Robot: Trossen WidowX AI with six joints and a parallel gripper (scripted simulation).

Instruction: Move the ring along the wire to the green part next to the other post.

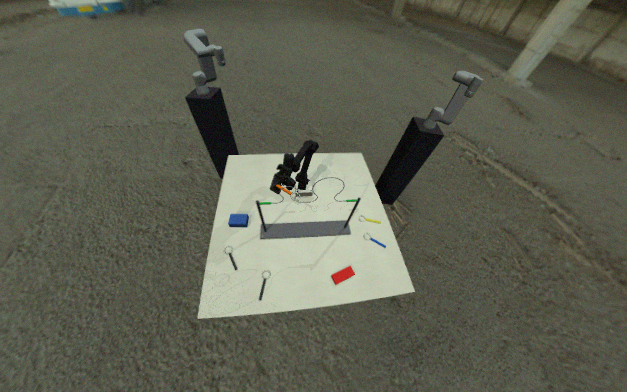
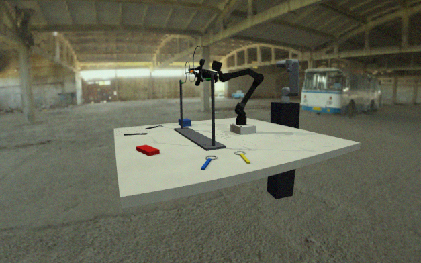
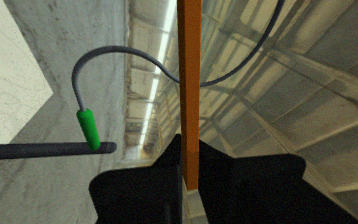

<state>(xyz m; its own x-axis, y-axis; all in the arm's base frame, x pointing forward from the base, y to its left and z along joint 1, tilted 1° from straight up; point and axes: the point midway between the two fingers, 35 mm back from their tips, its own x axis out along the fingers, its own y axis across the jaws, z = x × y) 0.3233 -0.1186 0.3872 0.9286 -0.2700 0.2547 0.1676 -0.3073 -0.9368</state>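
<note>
Rough, grainy floor surrounds the pale tabletop; the pincer grips the squared orange handle, its long axis pointing straight out ahead.

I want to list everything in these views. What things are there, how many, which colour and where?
table: 1, white, centre
base strip: 1, dark grey, on table
posts: 2, black, on strip
wire: 1, grey, between posts
wire ends: 2, green, at posts
ring: 1, grey, on handle
handle: 1, orange, in tool
blocks: 2, red, blue, on table
spare rings: 4, handles yellow, blue, two black, on table
pillars: 2, black, beside table
grey arms: 2, on pillars
bus: 1, white-blue, background
arm: 1, black, on table
tool: 1, black, arm's end
</note>
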